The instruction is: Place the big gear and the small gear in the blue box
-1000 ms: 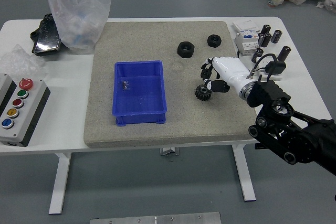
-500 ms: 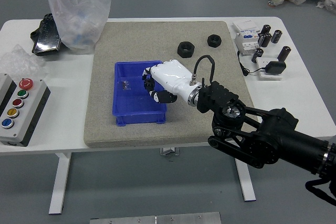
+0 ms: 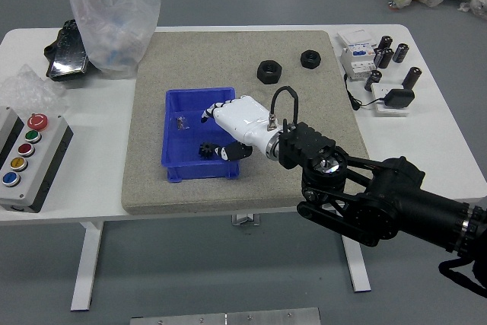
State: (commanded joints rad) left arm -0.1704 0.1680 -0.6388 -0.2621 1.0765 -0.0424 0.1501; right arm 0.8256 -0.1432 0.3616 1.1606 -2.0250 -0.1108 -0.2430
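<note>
The right hand (image 3: 242,118) gapes over the blue box (image 3: 179,148), apparently empty (lifting away likely next), black gear (image 3: 206,150) beside its thumb.

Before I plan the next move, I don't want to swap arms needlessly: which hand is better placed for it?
Right, I'd say. The right hand hangs over the blue box, fingers open, the black gear inside, so lifting clear likely comes next. The left arm is out of view.

Right hand (image 3: 245,120) lowered (fingers (image 3: 233,151) parted).
</note>
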